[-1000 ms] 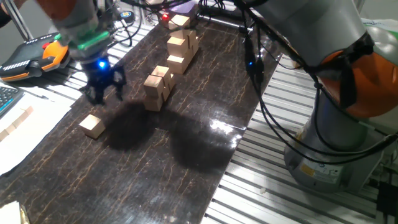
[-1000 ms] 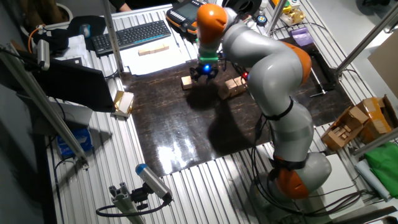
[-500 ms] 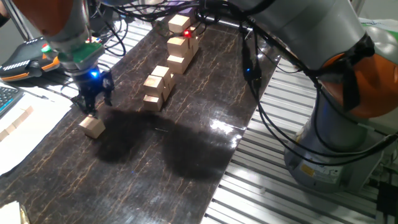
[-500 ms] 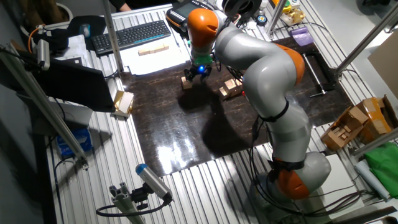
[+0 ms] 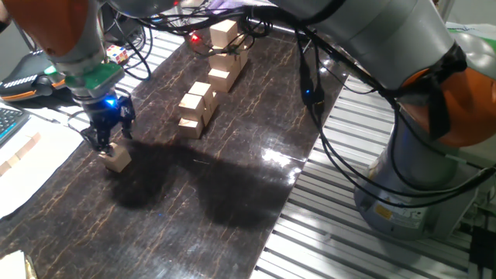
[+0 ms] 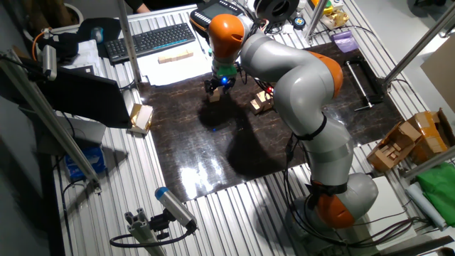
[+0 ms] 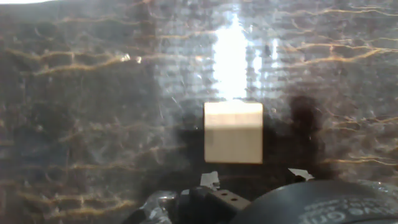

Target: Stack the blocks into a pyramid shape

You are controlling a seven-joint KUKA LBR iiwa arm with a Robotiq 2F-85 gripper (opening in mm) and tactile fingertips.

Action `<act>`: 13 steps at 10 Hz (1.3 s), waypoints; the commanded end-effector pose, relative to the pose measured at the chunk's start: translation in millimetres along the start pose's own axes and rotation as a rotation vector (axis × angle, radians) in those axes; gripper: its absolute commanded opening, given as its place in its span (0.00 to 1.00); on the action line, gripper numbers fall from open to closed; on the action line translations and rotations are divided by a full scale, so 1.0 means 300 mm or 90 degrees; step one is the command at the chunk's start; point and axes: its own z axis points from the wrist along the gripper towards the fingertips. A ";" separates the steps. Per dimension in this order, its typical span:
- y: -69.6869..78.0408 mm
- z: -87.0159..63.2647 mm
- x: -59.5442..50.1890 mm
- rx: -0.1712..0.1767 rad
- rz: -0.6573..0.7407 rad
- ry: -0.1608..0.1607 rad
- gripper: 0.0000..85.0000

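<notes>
A lone tan block [image 5: 118,158] lies on the dark mat [image 5: 232,186] at the left, apart from the others. It fills the middle of the hand view [image 7: 233,132] and also shows in the other fixed view [image 6: 212,96]. My gripper [image 5: 105,139] is open and hangs just above this block, its fingers spread over the top; in the other fixed view the gripper [image 6: 216,87] is directly over the block. A small stepped pile of tan cubes [image 5: 194,108] stands mid-mat and also shows in the other fixed view [image 6: 261,102].
A taller tower of similar wooden cubes [image 5: 223,56] stands behind the pile. A teach pendant [image 5: 35,74] and white paper with wooden strips [image 5: 17,159] lie left of the mat. A keyboard [image 6: 151,40] sits beyond it. The arm's base [image 5: 422,178] stands at the right.
My gripper has moved left and down, from beside the pile to just above the lone block. The blocks have not moved.
</notes>
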 end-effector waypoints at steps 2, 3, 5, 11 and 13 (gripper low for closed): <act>0.003 0.018 -0.018 -0.002 0.004 -0.004 0.75; 0.007 0.033 -0.030 -0.006 0.007 -0.006 0.75; 0.016 0.059 -0.048 -0.007 0.007 -0.013 0.75; 0.033 0.109 -0.076 -0.013 0.013 -0.024 0.76; 0.028 0.122 -0.083 -0.011 0.011 -0.024 0.70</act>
